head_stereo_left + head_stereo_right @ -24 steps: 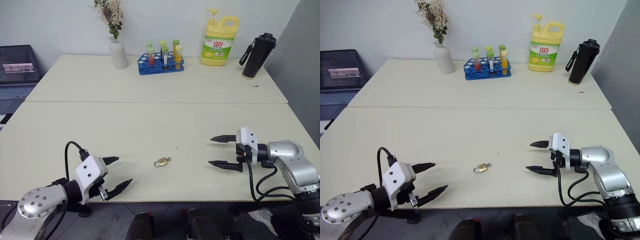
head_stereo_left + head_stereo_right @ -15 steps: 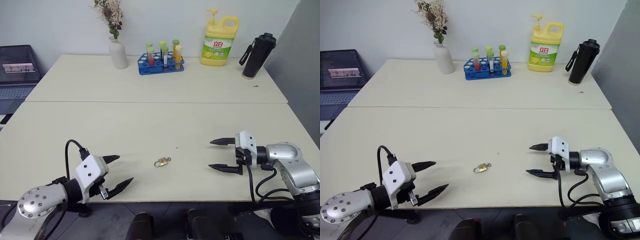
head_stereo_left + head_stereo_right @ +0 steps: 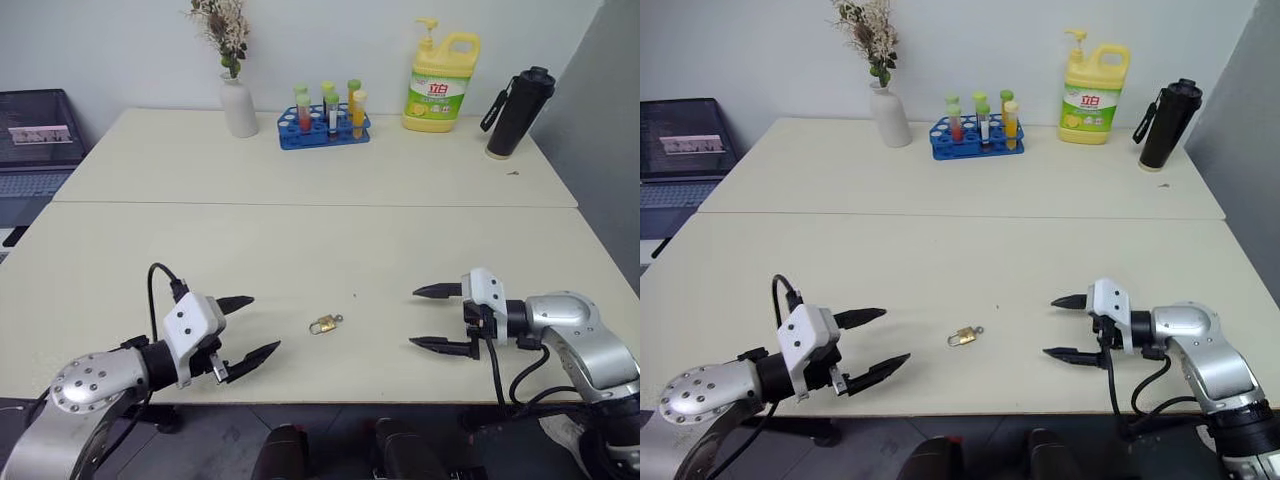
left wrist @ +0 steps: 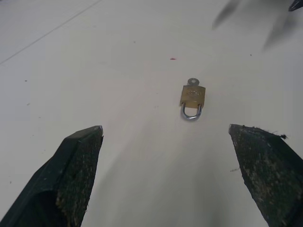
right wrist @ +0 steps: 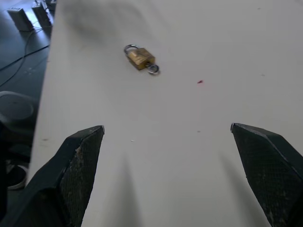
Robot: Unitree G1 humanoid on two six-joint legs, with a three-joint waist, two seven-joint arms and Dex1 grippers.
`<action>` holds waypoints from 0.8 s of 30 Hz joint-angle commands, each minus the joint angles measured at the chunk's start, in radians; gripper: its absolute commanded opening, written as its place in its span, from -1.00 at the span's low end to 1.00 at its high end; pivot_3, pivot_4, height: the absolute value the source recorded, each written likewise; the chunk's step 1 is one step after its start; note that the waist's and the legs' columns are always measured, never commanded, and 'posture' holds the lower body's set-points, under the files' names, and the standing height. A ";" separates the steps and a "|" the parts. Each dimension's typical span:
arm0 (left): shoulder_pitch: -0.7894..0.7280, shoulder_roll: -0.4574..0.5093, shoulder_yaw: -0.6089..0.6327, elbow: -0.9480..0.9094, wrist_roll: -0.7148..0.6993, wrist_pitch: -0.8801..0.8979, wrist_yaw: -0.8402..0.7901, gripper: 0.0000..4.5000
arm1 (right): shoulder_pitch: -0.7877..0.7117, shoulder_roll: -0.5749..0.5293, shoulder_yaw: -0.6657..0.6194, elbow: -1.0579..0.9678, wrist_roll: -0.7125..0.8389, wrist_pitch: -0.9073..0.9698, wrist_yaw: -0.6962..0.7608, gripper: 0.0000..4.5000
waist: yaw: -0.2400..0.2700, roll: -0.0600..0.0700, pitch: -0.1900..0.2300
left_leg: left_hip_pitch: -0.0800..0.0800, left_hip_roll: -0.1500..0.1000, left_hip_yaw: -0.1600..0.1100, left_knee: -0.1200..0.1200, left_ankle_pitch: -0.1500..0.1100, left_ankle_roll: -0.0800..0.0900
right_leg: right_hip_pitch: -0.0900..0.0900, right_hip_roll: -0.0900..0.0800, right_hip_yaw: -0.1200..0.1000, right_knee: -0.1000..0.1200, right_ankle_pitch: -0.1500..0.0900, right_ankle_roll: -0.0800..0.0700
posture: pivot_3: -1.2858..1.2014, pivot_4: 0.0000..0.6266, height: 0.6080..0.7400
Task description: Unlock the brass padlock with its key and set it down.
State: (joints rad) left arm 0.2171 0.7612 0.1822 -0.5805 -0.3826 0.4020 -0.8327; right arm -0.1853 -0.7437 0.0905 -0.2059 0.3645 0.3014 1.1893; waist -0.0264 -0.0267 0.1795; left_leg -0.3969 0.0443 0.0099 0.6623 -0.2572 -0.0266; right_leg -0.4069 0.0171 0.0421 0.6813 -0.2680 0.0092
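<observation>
Pale counter (image 3: 300,250), near edge: brass padlock (image 3: 322,324) flat, key (image 4: 192,82) apparently already in it. Flanked by left claw (image 3: 249,325) and right claw (image 3: 432,317), both spread wide for approach.

Bright even indoor light, soft faint shadows, blurred far corner in left wrist view

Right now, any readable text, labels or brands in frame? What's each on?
"立白": on the green label of the yellow detergent bottle at the table's far edge; the smaller print under it is too small to read.
Laptop screen: a pale strip with marks, too small to read.
Brass padlock: no legible stamp on its body.
Black flask, test-tube rack, white vase: no text seen.
</observation>
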 commanded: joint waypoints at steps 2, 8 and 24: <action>-0.077 0.003 -0.151 0.053 0.094 -0.019 -0.008 0.98 | 0.012 -0.020 -0.017 -0.131 0.029 0.117 -0.068 1.00 | -0.001 0.000 0.000 | 0.000 0.000 0.000 0.000 0.000 0.000 | 0.000 0.000 0.000 0.000 0.000 0.000 | 0.03 -0.52 1.00; -0.282 -0.139 -0.377 0.229 0.223 -0.016 0.056 0.98 | -0.004 0.021 -0.010 -0.251 0.066 0.374 -0.242 1.00 | 0.002 -0.001 -0.001 | 0.000 -0.001 -0.001 0.001 0.000 0.000 | 0.001 0.001 0.000 0.000 0.000 0.000 | 0.03 -0.52 1.00; -0.337 -0.187 -0.429 0.289 0.254 0.040 0.047 0.98 | -0.014 0.015 0.000 -0.315 0.087 0.433 -0.290 1.00 | -0.002 -0.001 -0.001 | -0.001 -0.001 -0.001 0.000 0.000 0.000 | 0.000 0.001 0.000 0.000 0.000 0.001 | 0.03 -0.52 1.00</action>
State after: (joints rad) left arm -0.1377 0.5533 -0.2526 -0.2706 -0.1211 0.4157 -0.7645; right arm -0.1871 -0.7248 0.1024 -0.4795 0.4341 0.7330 0.9080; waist -0.0284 -0.0277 0.1781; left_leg -0.3975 0.0434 0.0084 0.6627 -0.2572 -0.0265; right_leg -0.4064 0.0183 0.0418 0.6810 -0.2677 0.0100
